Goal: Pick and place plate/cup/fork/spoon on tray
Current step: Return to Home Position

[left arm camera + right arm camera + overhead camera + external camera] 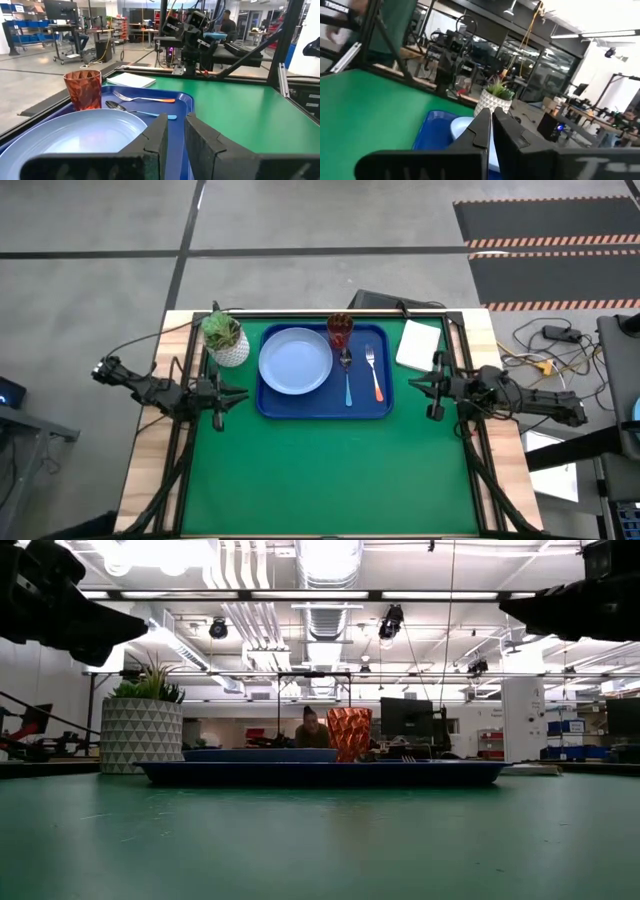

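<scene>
**High view: all four pieces sit on the tray, both arms parked at the sides**

High view shows the tray (324,408) at the far middle of the green mat (320,480), and everything the task names is already on it. The plate (295,361) lies flat in the tray's left half. The cup (340,330) stands upright at the far edge, just right of the plate. The spoon (347,375) lies beside the plate with its bowl toward the cup, and the fork (374,373) lies parallel just to its right, apart from it. Nothing hangs over the rim as far as can be seen.

By these pictures the job looks finished — no piece is left on the mat to fetch.

The left gripper (222,395) hovers just off the tray's left edge, holding nothing; its wrist camera shows the fingers (155,137) with only a narrow gap between them. The right gripper (432,387) hovers just off the tray's right edge, likewise empty, its fingers (481,125) pressed almost together.

Around the tray: a white pot with a green plant (226,340) stands just beside the far left corner, and a white block (419,344) lies off the far right corner. Neither touches the tray's contents — nothing stands in the way of either arm drawing back.
</scene>
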### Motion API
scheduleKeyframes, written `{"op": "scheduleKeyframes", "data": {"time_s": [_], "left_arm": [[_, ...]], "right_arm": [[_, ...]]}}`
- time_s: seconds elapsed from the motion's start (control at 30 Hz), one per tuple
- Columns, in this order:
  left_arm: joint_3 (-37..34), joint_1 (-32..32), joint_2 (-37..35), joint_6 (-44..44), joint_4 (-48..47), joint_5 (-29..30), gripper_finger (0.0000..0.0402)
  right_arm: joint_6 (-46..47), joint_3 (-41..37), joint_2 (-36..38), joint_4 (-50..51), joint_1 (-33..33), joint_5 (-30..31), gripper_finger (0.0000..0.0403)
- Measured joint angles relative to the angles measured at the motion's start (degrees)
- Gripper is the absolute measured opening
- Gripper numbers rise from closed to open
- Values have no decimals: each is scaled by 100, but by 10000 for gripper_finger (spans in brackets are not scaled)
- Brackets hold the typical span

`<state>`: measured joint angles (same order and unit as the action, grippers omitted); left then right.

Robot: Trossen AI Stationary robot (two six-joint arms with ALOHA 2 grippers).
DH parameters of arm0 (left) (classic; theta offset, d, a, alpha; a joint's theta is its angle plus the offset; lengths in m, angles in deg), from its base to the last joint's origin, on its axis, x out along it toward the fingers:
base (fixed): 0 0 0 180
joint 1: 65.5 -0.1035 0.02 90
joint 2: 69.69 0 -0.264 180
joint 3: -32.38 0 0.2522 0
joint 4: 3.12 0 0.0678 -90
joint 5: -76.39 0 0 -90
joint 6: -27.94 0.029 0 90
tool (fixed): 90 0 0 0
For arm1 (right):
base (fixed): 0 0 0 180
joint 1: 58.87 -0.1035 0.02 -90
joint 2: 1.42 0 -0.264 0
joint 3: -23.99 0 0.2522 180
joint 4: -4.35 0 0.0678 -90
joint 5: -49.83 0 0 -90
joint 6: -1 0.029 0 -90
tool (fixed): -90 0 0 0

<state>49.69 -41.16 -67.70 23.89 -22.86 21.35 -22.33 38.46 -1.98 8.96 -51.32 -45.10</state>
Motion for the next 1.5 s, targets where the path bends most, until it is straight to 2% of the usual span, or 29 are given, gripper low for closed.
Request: {"op": "scheduleKeyframes", "data": {"time_s": [0.53,0.8,1.5], "left_arm": [[-19,0,443,46,109,0,44],[-54,0,614,33,535,0,44],[-139,0,996,20,579,-4,44]], "right_arm": [[573,-2,-63,37,-2,38,9],[579,-4,-70,44,0,46,9],[535,-9,-72,39,0,53,9]]}}
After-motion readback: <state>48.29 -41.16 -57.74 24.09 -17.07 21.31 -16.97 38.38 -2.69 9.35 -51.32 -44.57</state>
